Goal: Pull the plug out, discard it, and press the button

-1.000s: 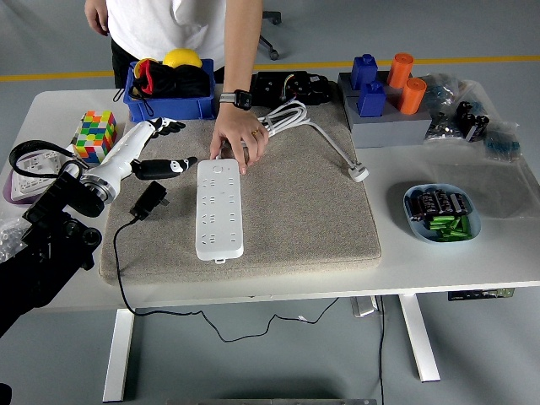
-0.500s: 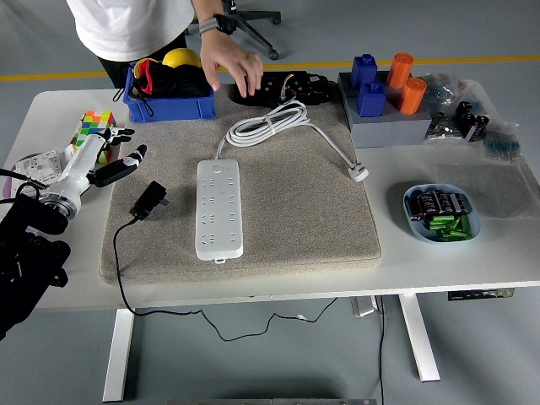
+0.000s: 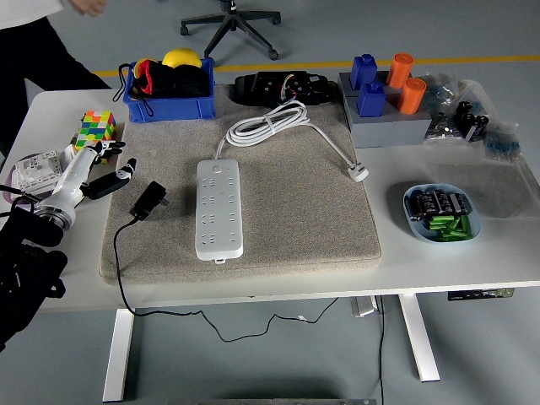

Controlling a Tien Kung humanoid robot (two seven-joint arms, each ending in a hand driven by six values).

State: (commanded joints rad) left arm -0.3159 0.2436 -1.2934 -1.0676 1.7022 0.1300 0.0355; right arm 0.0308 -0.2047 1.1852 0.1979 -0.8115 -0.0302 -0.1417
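In the head view, my left hand [image 3: 99, 169] hovers at the frame's left with fingers spread, empty; the black plug [image 3: 150, 200] lies loose on the grey mat [image 3: 295, 211], just left of the power strip [image 3: 219, 209]. I judge my reach for the switch could push the strip sideways, since nothing holds it.

Bright, even overhead light fills the frame; shadows are soft and faint, focus is sharp throughout, with slight blur at upper left.

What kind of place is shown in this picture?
Probably a robot test lab or workshop: a white table set with practice things such as a power strip and a puzzle cube, on a grey floor with a yellow line.
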